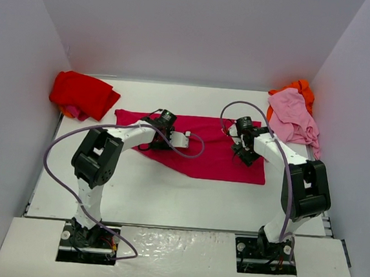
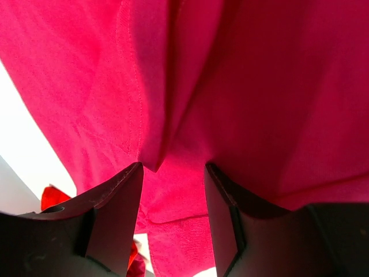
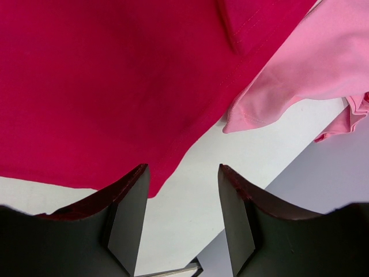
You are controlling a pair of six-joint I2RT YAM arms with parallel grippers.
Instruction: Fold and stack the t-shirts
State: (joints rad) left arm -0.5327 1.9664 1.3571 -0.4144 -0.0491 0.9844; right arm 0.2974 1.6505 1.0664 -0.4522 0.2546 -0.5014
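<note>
The crimson-magenta shirt lies spread on the table, nearer the far edge. Its far hem is straight and its near edge slants down to the right. The left fingers stand parted over its left part, with a raised fold just ahead of the gap and nothing clamped. The right fingers hang parted over its right hem, holding nothing. The bright red shirt is folded on top of a stack in the far left corner. The pale pink shirt is heaped against the orange shirt in the far right corner. A broad band of white table shows along the near edge.
</note>
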